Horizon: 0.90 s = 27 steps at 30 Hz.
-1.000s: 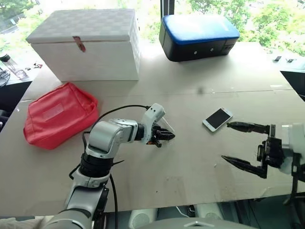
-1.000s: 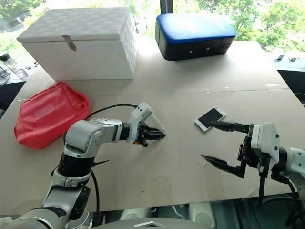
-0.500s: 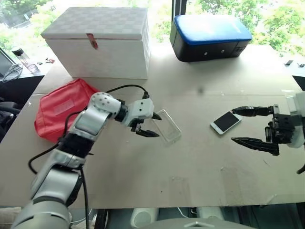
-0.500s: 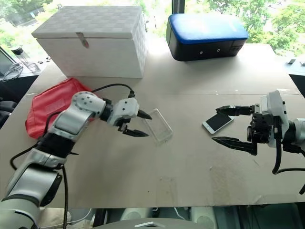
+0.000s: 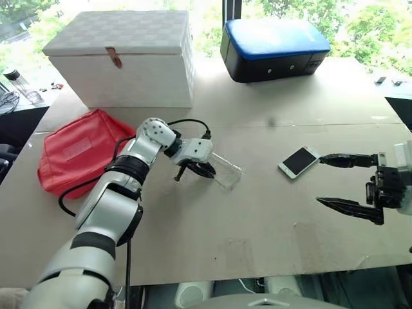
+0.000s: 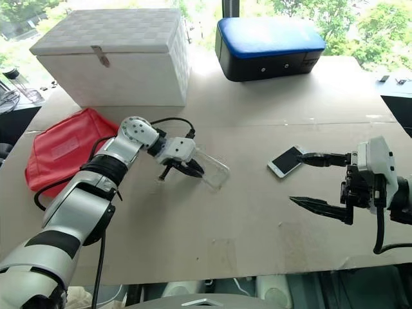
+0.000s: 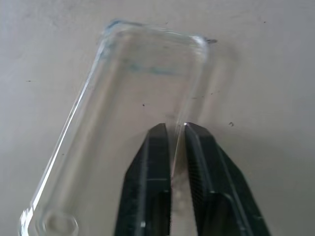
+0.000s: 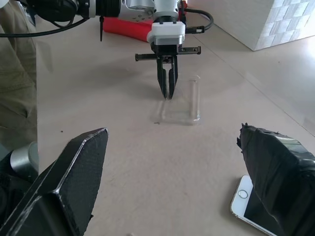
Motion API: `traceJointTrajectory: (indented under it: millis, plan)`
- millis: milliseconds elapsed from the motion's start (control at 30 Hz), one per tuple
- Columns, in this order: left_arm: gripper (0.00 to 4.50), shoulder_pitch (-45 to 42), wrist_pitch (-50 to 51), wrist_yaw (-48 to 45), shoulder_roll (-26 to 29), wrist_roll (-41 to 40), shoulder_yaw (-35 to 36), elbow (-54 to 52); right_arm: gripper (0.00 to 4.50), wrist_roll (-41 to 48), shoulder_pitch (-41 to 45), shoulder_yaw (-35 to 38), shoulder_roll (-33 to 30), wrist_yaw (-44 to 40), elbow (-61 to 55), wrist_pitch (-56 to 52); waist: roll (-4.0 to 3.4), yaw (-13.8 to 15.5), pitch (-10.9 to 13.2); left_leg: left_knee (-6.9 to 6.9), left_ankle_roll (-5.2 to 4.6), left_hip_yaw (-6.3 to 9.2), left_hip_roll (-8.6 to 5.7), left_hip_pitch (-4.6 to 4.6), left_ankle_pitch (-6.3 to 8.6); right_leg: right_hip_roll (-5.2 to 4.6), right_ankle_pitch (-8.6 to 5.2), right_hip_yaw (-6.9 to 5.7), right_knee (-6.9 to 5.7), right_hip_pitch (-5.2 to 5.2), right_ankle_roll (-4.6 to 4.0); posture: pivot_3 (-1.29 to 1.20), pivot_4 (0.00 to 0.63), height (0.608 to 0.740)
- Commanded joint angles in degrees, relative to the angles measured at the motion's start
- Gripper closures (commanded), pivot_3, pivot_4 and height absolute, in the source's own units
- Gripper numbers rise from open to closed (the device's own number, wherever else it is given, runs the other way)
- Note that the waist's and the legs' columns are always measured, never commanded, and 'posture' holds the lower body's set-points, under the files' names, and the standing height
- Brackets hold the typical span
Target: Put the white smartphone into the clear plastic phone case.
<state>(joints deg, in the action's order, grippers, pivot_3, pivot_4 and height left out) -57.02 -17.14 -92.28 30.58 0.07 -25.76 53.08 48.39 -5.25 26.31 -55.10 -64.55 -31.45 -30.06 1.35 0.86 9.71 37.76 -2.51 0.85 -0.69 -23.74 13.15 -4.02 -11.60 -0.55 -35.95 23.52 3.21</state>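
The clear plastic phone case [image 5: 226, 173] lies on the table a little left of centre. My left gripper [image 5: 202, 171] points down at it and is shut on its near long rim. The left wrist view shows both black fingertips [image 7: 158, 132] pinching that thin wall of the case [image 7: 142, 78]. The white smartphone [image 5: 298, 161] lies screen up to the right, apart from the case. My right gripper [image 5: 320, 179] stands open just right of the phone, its upper finger [image 6: 322, 157] near the phone's corner, with nothing between its fingers.
A white lidded box [image 5: 122, 58] and a black case with a blue top [image 5: 273, 46] stand at the back. A red pouch [image 5: 80, 151] lies at the left. The table's front edge [image 5: 257, 273] is close below my arms.
My left gripper stood open beside the case earlier; it has rolled its wrist and shut on the case's rim. The right gripper stays open by the phone.
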Motion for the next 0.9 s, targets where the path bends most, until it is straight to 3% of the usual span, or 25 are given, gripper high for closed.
traceJointTrajectory:
  millis: [33,133,267,367,467,600,733,800,900]
  plan:
    - [4.38,3.32,12.99,1.23,0.59,0.14,1.91,-6.58,0.0,-0.46,0.0,1.38,0.34,2.01,-2.14,0.27,0.0,-0.04,0.0,0.09,0.0,0.02,0.03,0.0,0.0,0.02,0.01,0.0,-0.02,-0.04,0.04,0.0,0.15,0.74]
    - [4.38,11.76,31.78,4.78,2.91,-2.94,4.49,-27.02,0.0,-6.72,-1.34,-1.03,-0.78,7.32,-3.56,-0.97,-0.05,-0.26,-0.03,0.16,0.0,0.03,0.04,-0.01,0.01,0.01,0.02,0.01,-0.01,-0.07,0.05,0.0,0.15,0.74]
    - [4.38,19.9,56.33,13.48,3.07,-4.86,5.9,-52.36,0.0,-4.59,-1.74,-1.44,0.14,13.18,-6.02,-6.63,-0.06,0.09,-0.03,0.17,-0.03,0.01,0.06,-0.1,0.04,-0.01,0.02,0.07,0.01,-0.04,0.05,0.0,0.15,0.74]
    - [4.38,23.2,68.89,20.33,1.43,-6.18,6.43,-64.08,0.0,-3.87,-1.38,-1.72,1.04,17.11,-7.81,-9.32,-0.04,0.32,-0.01,0.22,-0.05,0.15,-0.02,-0.15,0.06,-0.01,-0.01,0.01,0.02,-0.06,0.07,0.0,0.15,0.74]
    - [4.38,24.38,74.86,28.17,-1.76,-5.8,7.08,-67.53,0.0,-3.96,-1.13,-2.36,1.71,18.61,-8.66,-9.98,-0.04,0.19,-0.01,0.22,-0.06,0.16,-0.02,-0.14,0.06,0.01,-0.03,0.02,0.03,-0.06,0.09,0.0,0.15,0.74]
    - [3.14,24.36,74.2,30.7,-2.27,-8.12,6.89,-68.09,0.0,-5.47,1.32,-4.64,1.94,23.45,-6.42,-13.48,-0.05,-0.25,-0.01,0.24,-0.06,0.18,0.01,0.05,0.06,0.04,-0.23,0.0,0.01,-0.16,0.12,0.0,0.15,0.74]
    - [1.03,24.71,70.52,29.33,-0.14,-11.67,8.6,-69.78,0.0,-11.49,3.12,-8.59,2.25,26.27,-4.81,-11.59,-0.06,-0.14,-0.02,0.24,-0.06,0.1,0.04,0.02,0.06,0.05,-0.12,0.04,0.0,-0.11,-0.1,0.0,0.15,0.74]
    - [0.2,25.47,67.65,29.16,0.73,-13.44,10.79,-70.32,0.0,-15.06,3.67,-10.75,1.8,26.49,-3.41,-9.69,-0.07,-0.08,-0.02,0.22,-0.05,0.1,0.04,-0.06,0.06,0.05,-0.11,0.05,0.01,-0.04,-0.13,0.0,0.15,0.74]
    - [0.09,26.75,63.99,29.62,1.89,-15.1,13.21,-71.3,0.0,-18.39,7.16,-12.6,2.65,30.18,0.44,-11.54,-0.09,-0.05,-0.01,0.23,-0.05,-0.03,0.02,-0.09,0.06,0.01,-0.11,0.12,0.07,-0.02,-0.12,0.0,0.15,0.74]
